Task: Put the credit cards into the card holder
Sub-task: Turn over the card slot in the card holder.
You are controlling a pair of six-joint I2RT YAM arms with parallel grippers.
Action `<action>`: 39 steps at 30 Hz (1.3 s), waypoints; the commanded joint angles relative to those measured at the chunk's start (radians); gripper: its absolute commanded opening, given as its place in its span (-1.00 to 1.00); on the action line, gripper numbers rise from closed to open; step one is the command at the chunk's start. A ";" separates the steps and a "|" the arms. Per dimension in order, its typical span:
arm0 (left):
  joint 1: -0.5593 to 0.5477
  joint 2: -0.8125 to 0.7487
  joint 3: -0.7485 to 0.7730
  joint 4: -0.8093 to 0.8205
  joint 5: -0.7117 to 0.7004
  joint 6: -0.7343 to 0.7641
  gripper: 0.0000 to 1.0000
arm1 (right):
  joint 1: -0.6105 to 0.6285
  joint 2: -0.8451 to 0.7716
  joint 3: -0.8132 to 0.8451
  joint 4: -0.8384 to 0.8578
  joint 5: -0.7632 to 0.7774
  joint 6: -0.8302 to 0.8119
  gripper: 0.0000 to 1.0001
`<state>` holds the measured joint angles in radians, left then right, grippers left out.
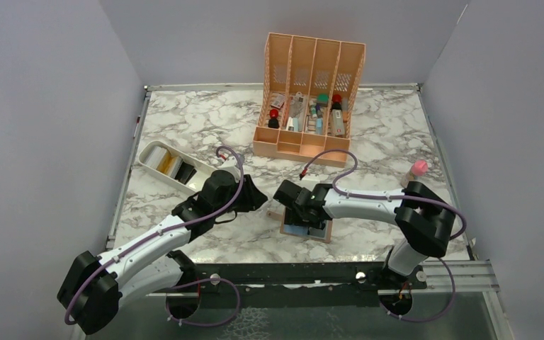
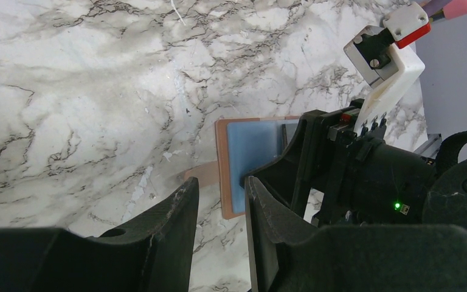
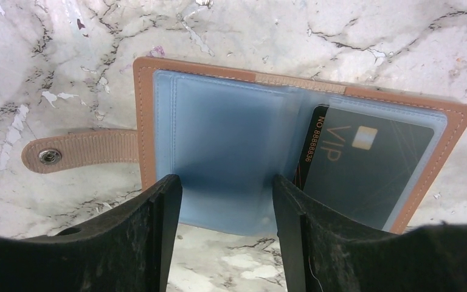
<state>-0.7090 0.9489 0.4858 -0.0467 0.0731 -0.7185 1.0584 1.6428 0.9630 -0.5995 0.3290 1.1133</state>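
- Card holder (image 3: 231, 140): lies open and flat on the marble table (image 1: 205, 120), near edge, a bit right of centre. Brown outside, light blue clear sleeves inside.
- Snap tab (image 3: 79, 151) sticks out flat from one side of the holder, button facing up.
- Black "VIP" card (image 3: 365, 164) sits in a sleeve on the half away from the tab. The sleeve by the tab looks empty.
- R gripper (image 3: 226, 201): right over the holder, fingers wide apart with nothing between them, tips over the blue sleeve by the tab. Can't tell if they touch.
- L gripper (image 2: 219, 207): just left of the holder, above the table. Fingers a narrow gap apart, gripping nothing. It points twd the holder and the R gripper.
- White tray (image 1: 144, 161): far left of the arms, w/ a few items inside.
- Peach organizer (image 1: 299, 149): far centre, upright, small bottles etc. in its compartments.
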 commanded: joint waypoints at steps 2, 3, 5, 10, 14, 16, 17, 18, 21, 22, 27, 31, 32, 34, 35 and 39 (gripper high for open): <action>0.000 -0.020 0.005 0.002 -0.025 0.017 -0.27 | -0.003 0.038 0.009 -0.009 0.036 0.000 0.24; 0.000 -0.022 0.005 0.000 -0.025 0.017 -0.27 | -0.003 0.037 0.007 -0.005 0.037 -0.003 0.25; 0.000 -0.023 0.006 0.001 -0.025 0.017 -0.27 | -0.003 0.035 0.005 0.000 0.035 -0.007 0.29; 0.000 -0.027 0.006 0.001 -0.028 0.017 -0.27 | -0.003 0.038 0.003 0.006 0.036 -0.014 0.44; 0.000 -0.031 0.003 0.001 -0.030 0.017 -0.27 | -0.002 0.034 -0.009 0.017 0.033 -0.013 0.38; 0.000 -0.033 0.002 0.000 -0.032 0.017 -0.27 | -0.002 0.031 -0.013 0.020 0.032 -0.012 0.36; 0.000 -0.033 0.001 0.001 -0.033 0.017 -0.27 | -0.002 0.030 -0.015 0.020 0.033 -0.011 0.34; 0.001 -0.033 0.002 0.003 -0.033 0.017 -0.27 | -0.003 0.027 -0.016 0.021 0.033 -0.010 0.33; 0.000 -0.029 0.001 0.004 -0.032 0.017 -0.27 | -0.002 0.014 -0.022 0.031 0.032 -0.012 0.25; 0.000 -0.027 0.001 0.002 -0.032 0.017 -0.27 | -0.002 0.007 -0.025 0.039 0.032 -0.013 0.21; 0.000 -0.014 -0.004 0.013 -0.014 0.009 -0.28 | -0.002 -0.040 -0.071 0.117 0.021 -0.032 -0.04; -0.001 0.019 -0.008 0.041 0.033 -0.006 -0.38 | -0.003 -0.075 -0.108 0.199 0.005 -0.072 -0.18; -0.001 0.029 -0.011 0.051 0.046 -0.011 -0.41 | -0.003 -0.084 -0.124 0.232 0.001 -0.090 -0.20; -0.003 0.056 -0.018 0.082 0.075 -0.021 -0.51 | -0.004 -0.107 -0.164 0.313 -0.011 -0.133 -0.23; -0.006 0.070 -0.021 0.097 0.090 -0.025 -0.52 | -0.003 -0.116 -0.185 0.354 -0.018 -0.151 -0.23; -0.017 0.147 -0.026 0.164 0.157 -0.035 -0.53 | -0.006 -0.161 -0.249 0.475 -0.045 -0.202 -0.23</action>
<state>-0.7128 1.0370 0.4744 0.0151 0.1314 -0.7338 1.0565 1.5200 0.7704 -0.3012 0.3191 0.9848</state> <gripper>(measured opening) 0.241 0.387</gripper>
